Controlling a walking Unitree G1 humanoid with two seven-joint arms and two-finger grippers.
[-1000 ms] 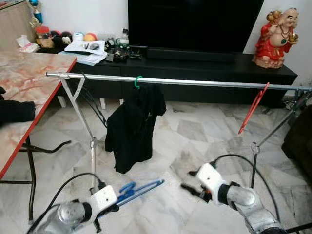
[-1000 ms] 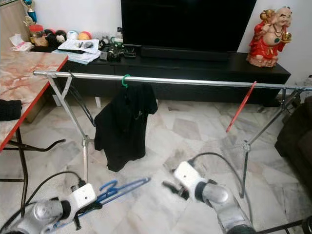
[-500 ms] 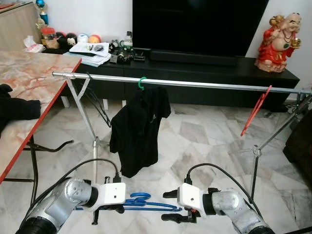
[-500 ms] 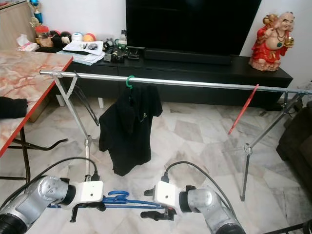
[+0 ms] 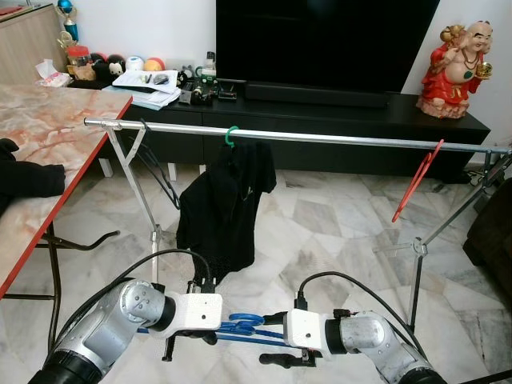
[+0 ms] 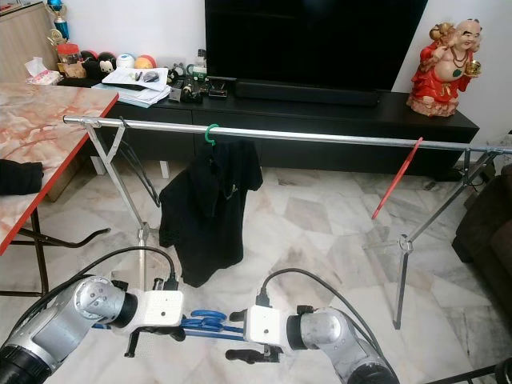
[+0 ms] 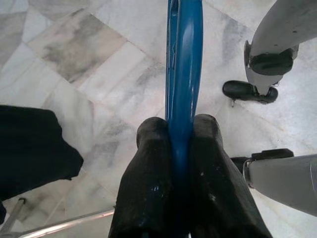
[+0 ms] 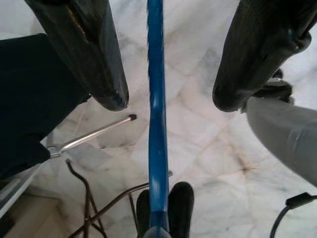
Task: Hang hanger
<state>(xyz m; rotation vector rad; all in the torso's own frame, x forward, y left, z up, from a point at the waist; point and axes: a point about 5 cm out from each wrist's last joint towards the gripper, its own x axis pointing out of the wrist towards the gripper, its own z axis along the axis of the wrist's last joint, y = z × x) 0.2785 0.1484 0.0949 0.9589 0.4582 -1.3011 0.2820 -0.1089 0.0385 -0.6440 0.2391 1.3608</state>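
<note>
A blue hanger [image 5: 240, 324] is held low above the marble floor, its bar lying sideways between my two arms. My left gripper [image 7: 182, 124] is shut on the hanger's bar, fingers pressed on both sides of it. Facing it from the right, my right gripper [image 5: 274, 340] is open, its two fingers [image 8: 89, 54] straddling the same blue bar [image 8: 156, 124] without touching it. Farther ahead, a silver rail [image 5: 320, 138] runs across the room at chest height. On it hang a black shirt [image 5: 226, 204] on a green hanger [image 5: 230, 134] and a bare red hanger [image 5: 416, 180].
The rail stands on folding metal legs [image 5: 152, 232] at both ends. A marble-topped table [image 5: 48, 152] with a black garment [image 5: 28, 178] is at the left. Behind the rail are a black TV console [image 5: 360, 120] and a red figurine [image 5: 460, 60]. A dark sofa [image 5: 492, 240] edges in at right.
Both arms swung inward. The left gripper carried the blue hanger toward the middle, and the open right gripper turned to face it and came around its bar.
</note>
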